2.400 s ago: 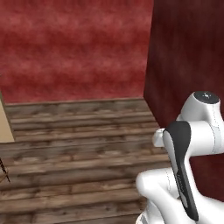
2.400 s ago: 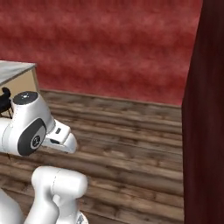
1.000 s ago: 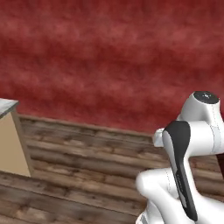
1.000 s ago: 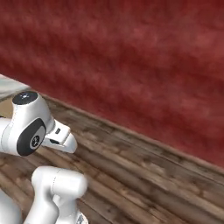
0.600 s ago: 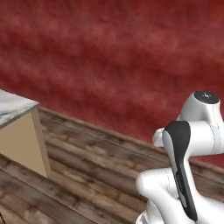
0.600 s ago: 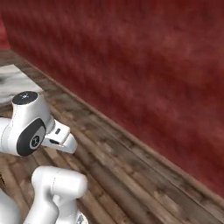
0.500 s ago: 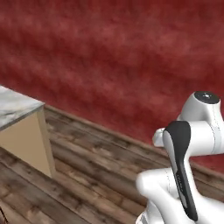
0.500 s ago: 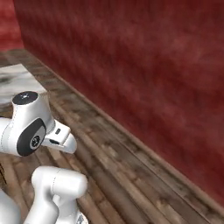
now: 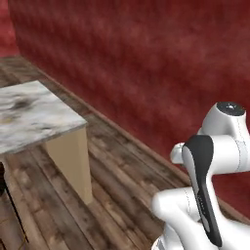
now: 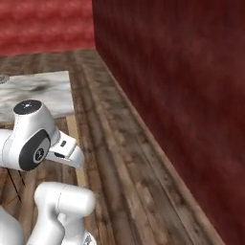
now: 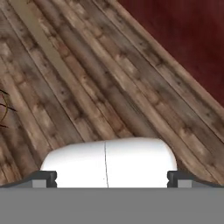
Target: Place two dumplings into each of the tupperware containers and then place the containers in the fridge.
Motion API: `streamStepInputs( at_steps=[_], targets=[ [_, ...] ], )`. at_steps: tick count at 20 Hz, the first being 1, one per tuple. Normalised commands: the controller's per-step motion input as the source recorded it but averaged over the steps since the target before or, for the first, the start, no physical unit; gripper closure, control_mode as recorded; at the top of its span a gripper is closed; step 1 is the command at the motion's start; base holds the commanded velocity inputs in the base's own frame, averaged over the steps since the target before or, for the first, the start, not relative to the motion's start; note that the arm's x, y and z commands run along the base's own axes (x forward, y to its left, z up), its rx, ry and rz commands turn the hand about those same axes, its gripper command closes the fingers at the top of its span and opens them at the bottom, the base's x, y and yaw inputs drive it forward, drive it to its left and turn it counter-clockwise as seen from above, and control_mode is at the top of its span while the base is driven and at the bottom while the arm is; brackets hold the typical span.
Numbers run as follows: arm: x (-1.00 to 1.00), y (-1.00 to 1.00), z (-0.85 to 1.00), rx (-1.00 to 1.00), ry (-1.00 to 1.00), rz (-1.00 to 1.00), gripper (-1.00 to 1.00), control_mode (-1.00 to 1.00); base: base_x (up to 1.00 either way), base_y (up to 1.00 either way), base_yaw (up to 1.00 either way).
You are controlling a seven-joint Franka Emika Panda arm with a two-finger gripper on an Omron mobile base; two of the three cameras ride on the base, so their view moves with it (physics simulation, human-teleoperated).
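The dumplings, the tupperware containers and the fridge are out of view. My white arm [image 9: 210, 171] stays folded close over the base, its elbow [image 10: 31, 136] low at the left of the right base view. In the hand view my gripper [image 11: 111, 177] points down at bare wooden floor. Its two dark fingertips [image 11: 43, 177] stand far apart at the bottom edge, open, with nothing between them.
A marble-topped counter [image 9: 34, 114] with a tan side panel stands to the left, its top [image 10: 40, 91] also visible in the right base view. A dark red wall [image 9: 146, 63] runs along the right. Wooden floor [image 10: 124, 158] lies between. Thin dark stool legs [image 9: 10, 205] stand beside the counter.
The whole picture has swung: the base has turned. The dark cabinet at the right has left the views and the marble counter has come in from the left. The arm's pose is unchanged.
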Motion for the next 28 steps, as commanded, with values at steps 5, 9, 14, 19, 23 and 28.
streamStepInputs(
  at_steps=[5,9,14,19,23,28],
  targets=[
    [0.00,0.00,0.00,0.00,0.00,0.00,-1.00,1.00,1.00,-0.43,0.54],
    [0.00,0.00,0.00,0.00,0.00,0.00,-1.00,1.00,1.00,-0.61,0.46],
    [0.00,0.00,0.00,0.00,0.00,0.00,-1.00,1.00,1.00,-0.80,0.36],
    [0.00,0.00,0.00,0.00,0.00,0.00,-1.00,1.00,1.00,-0.85,0.33],
    [0.00,0.00,0.00,0.00,0.00,0.00,-1.00,1.00,1.00,-0.52,0.28],
    [0.00,0.00,0.00,0.00,0.00,0.00,-1.00,1.00,1.00,-0.41,0.28]
  ],
)
